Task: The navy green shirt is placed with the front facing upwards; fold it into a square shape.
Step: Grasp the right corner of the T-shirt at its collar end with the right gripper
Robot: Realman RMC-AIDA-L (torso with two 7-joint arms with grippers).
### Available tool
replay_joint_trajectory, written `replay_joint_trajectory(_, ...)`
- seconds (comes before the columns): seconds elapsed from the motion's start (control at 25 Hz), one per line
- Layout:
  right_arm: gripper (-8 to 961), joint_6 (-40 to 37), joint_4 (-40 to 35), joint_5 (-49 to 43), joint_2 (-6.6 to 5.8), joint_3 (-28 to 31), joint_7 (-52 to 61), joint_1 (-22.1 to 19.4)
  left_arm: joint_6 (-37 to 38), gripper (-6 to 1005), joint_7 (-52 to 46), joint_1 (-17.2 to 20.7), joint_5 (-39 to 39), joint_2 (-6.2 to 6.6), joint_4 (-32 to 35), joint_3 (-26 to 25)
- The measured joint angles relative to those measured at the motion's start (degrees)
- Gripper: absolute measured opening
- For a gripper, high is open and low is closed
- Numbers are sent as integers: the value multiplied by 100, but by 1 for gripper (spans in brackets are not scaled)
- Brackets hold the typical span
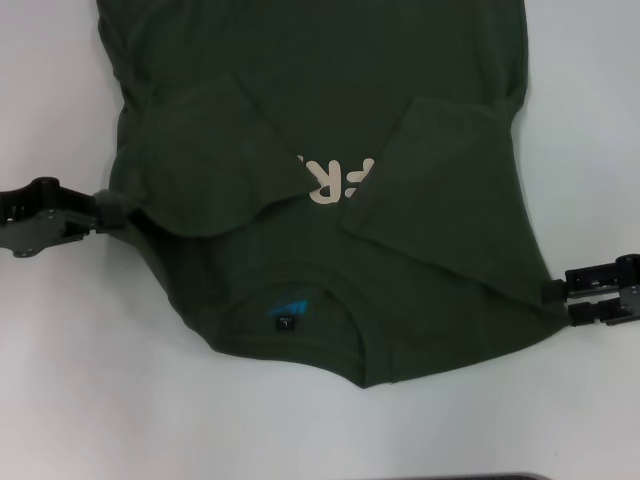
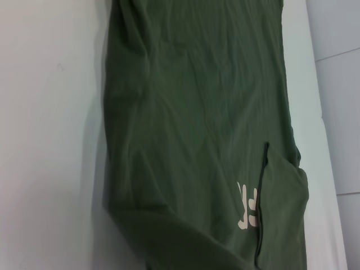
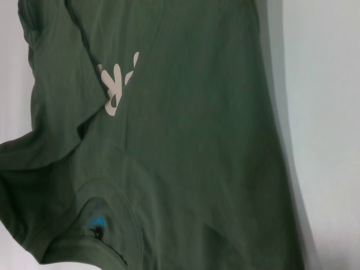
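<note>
At either shoulder edge of the navy green shirt (image 1: 330,250), left gripper (image 1: 108,213) and right gripper (image 1: 553,292) pinched onto cloth, sleeves folded inward, presumably ready for folding collar end over.

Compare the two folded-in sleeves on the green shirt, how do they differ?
On the navy green shirt, the left sleeve lies as a broad rounded flap ending just left of the cream lettering; the right sleeve is a straighter-edged panel reaching nearer the collar. The left tool is at the left shoulder edge, the right tool at a lower edge. Both sleeves hide part of the lettering.
</note>
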Motion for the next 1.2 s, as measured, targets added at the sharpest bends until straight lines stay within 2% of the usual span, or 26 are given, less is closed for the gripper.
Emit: replay_joint_trajectory(1.2,801,151,288,4,26,-42,46,270,-7,39,-1,-54,-3,42,0,-80)
